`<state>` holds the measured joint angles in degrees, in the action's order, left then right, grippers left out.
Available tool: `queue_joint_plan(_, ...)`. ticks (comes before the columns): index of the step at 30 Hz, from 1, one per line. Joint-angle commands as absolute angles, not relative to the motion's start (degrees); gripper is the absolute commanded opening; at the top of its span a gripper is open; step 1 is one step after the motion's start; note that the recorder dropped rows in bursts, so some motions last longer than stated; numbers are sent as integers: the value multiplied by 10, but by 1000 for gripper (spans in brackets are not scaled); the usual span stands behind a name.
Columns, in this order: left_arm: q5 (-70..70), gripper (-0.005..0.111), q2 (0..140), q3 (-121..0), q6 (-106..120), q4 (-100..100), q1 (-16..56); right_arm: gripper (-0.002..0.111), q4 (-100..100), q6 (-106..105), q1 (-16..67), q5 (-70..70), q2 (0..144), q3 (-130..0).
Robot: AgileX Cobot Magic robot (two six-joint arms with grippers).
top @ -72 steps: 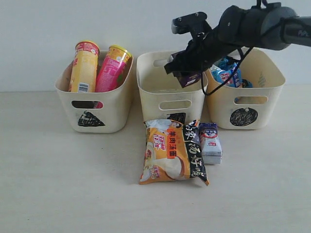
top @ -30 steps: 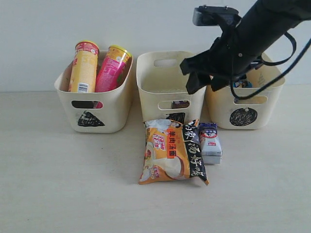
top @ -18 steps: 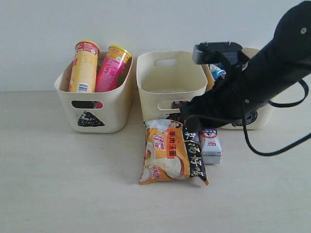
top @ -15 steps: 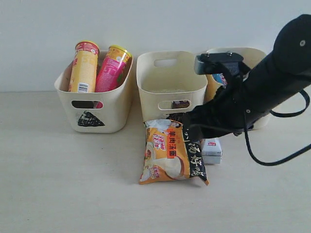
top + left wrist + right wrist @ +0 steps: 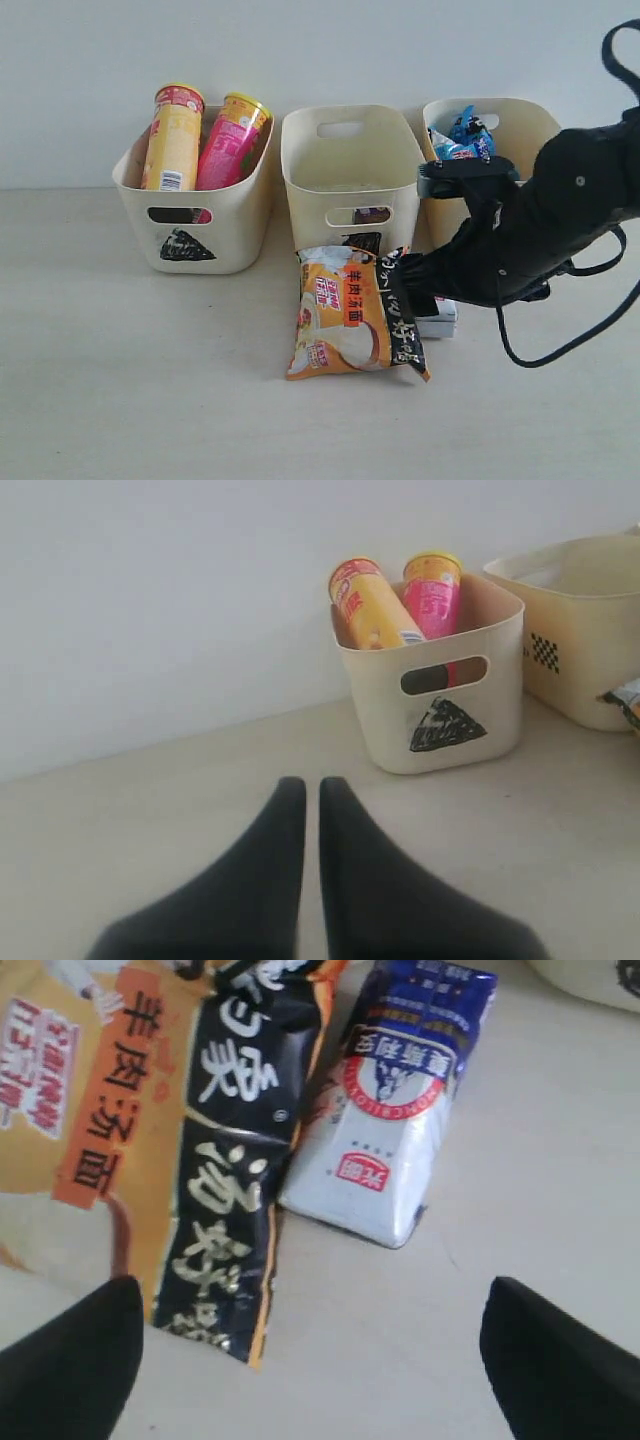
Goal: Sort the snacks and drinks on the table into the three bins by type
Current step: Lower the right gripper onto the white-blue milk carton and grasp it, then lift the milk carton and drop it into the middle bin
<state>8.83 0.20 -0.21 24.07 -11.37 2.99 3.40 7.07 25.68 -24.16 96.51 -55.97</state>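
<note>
The right end effector (image 5: 308, 1300) hangs spread wide over the small white-and-blue carton (image 5: 395, 1130), which lies flat on the pale beige surface (image 5: 530, 1200) just beside the orange-and-black noodle packet (image 5: 150, 1130). The left end effector (image 5: 303, 790) is pressed together well away from the triangle-marked cream plastic bin (image 5: 380, 710).

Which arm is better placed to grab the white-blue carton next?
Right. The right claw hangs open just over the carton, beside the orange packet. The left claw is shut, facing the triangle bin, with the carton out of its view.
</note>
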Motion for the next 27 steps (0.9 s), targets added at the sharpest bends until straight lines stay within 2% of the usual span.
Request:
queue_joint_plan(1, 160, 4, 0, 0, 241, -111, 29, 82, -86, 175, 257, -240, 1004, -600)
queue_joint_plan(6, 167, 4, 0, 0, 241, -155, 27, 82, -129, 224, 255, -259, 1050, -659)
queue_joint_plan(11, 163, 4, 0, 0, 241, -178, -14, 82, -137, 261, 224, -276, 1113, -712)
queue_joint_plan(23, 163, 4, 0, 0, 241, -176, -21, 82, -140, 270, 222, -236, 1171, -723)
queue_joint_plan(25, 163, 4, 0, 0, 241, -176, -21, 78, -139, 270, 222, -236, 1180, -723)
queue_joint_plan(27, 163, 4, 0, 0, 241, -176, -21, 66, -138, 270, 222, -235, 1181, -723)
